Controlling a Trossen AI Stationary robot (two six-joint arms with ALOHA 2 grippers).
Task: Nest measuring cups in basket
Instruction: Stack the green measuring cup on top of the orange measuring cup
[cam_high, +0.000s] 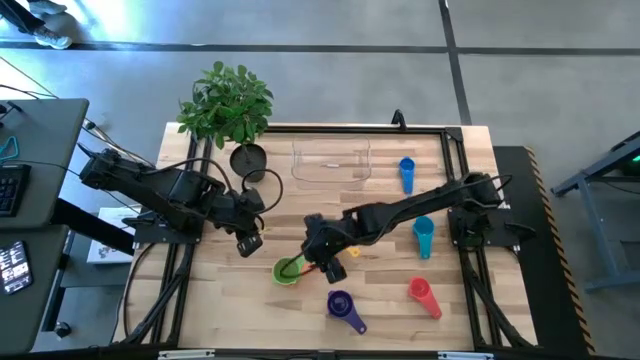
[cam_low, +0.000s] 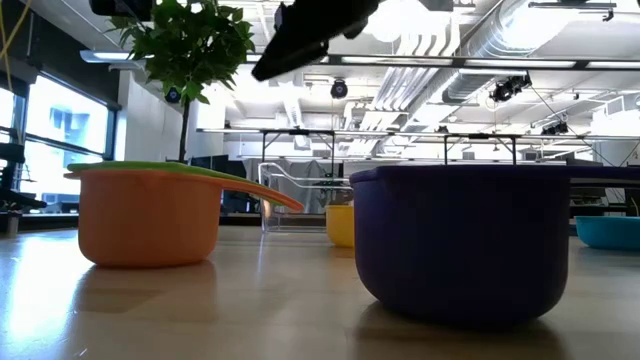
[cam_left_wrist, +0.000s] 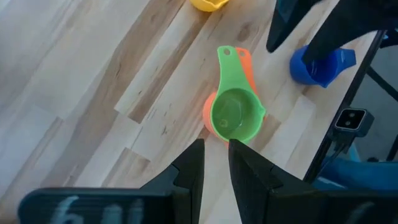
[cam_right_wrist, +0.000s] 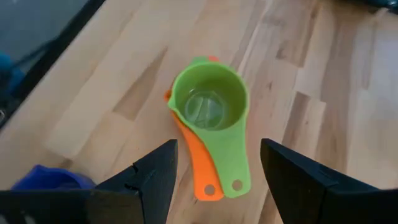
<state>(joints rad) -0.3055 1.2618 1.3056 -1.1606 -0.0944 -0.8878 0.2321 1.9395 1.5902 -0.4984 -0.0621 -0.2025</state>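
Two nested plastic measuring cups, green cup (cam_right_wrist: 211, 109) inside orange cup (cam_right_wrist: 198, 167), sit on the wooden worktop (cam_high: 220, 300). My right end effector (cam_right_wrist: 214, 177) hovers spread above; gripping only green could unstack them.

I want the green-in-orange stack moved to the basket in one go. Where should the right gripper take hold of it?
Probably by the two handles, which lie almost one on the other. The green cup sits nested in the orange cup, both upright on the table. The right gripper hangs open above them; coming straight down, it could pinch both handles together across their width.
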